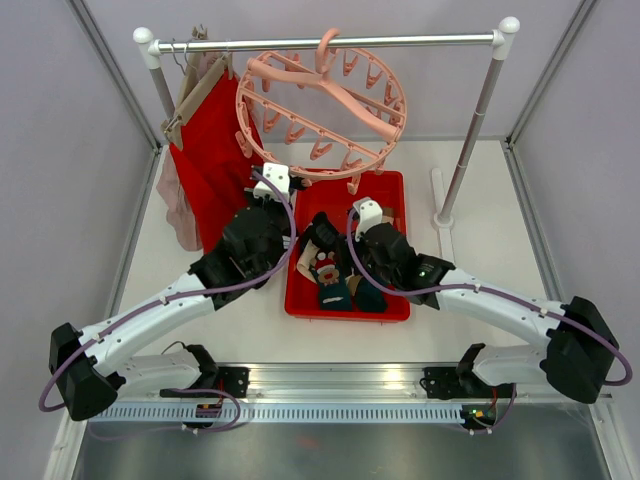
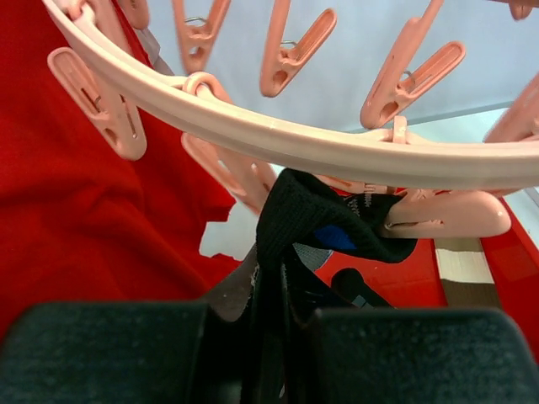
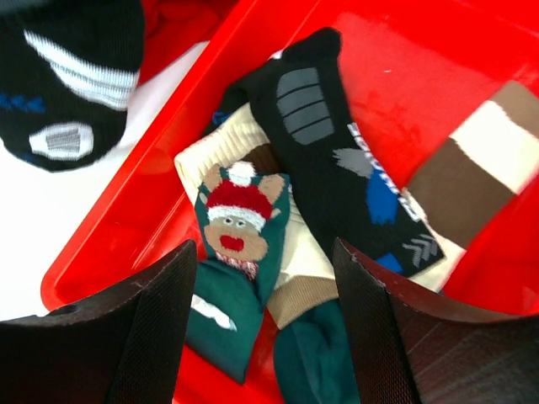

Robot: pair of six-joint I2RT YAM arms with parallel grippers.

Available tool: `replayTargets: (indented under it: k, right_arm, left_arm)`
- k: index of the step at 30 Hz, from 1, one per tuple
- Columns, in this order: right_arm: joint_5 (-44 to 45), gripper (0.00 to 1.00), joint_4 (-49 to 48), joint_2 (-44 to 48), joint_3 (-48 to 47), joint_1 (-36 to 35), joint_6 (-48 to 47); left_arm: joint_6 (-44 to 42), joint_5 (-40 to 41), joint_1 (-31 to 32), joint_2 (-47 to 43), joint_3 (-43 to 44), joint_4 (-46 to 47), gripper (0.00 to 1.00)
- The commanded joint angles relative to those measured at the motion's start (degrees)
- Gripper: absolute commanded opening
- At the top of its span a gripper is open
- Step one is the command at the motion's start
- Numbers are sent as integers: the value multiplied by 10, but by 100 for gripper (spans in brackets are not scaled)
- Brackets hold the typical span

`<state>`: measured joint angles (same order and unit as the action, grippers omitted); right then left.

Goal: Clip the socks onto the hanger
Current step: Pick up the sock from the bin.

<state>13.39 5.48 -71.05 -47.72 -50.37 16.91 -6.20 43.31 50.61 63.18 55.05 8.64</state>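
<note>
The pale-pink ring hanger [image 1: 320, 105] hangs from the rail; its rim [image 2: 295, 139] and pegs fill the left wrist view. My left gripper [image 1: 268, 192] is raised to the ring's lower edge and is shut on a black sock [image 2: 307, 215], whose upper end touches a peg [image 2: 442, 215]. My right gripper [image 1: 352, 228] is open and empty above the red tray [image 1: 392, 300]. Between its fingers lie a teal reindeer sock [image 3: 240, 227], a beige sock [image 3: 307, 252], a black sock with grey and blue marks [image 3: 333, 160] and a brown-white striped sock [image 3: 467, 160].
A red garment [image 1: 210, 150] on a wooden hanger hangs at the rail's left end, close to my left gripper. A pink garment [image 1: 175, 205] hangs beside it. The rail's right post [image 1: 470, 130] stands to the right of the tray. Walls enclose the table.
</note>
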Motion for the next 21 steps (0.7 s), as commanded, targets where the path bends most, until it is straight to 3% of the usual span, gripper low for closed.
replayTargets:
  k: [1,12,21]
  right_arm:
    - [-22,71,-74,-29,6,2,-8]
    - [-44,70,-154,-155,12,3,-7]
    - [-42,61,-183,-221,-6,10,-3]
  left_arm:
    - [24,-2,-10,0,2,21,14]
    - [39,-15,-16,1,4,23,22]
    - [49,-30,-17,-3,7,18,24]
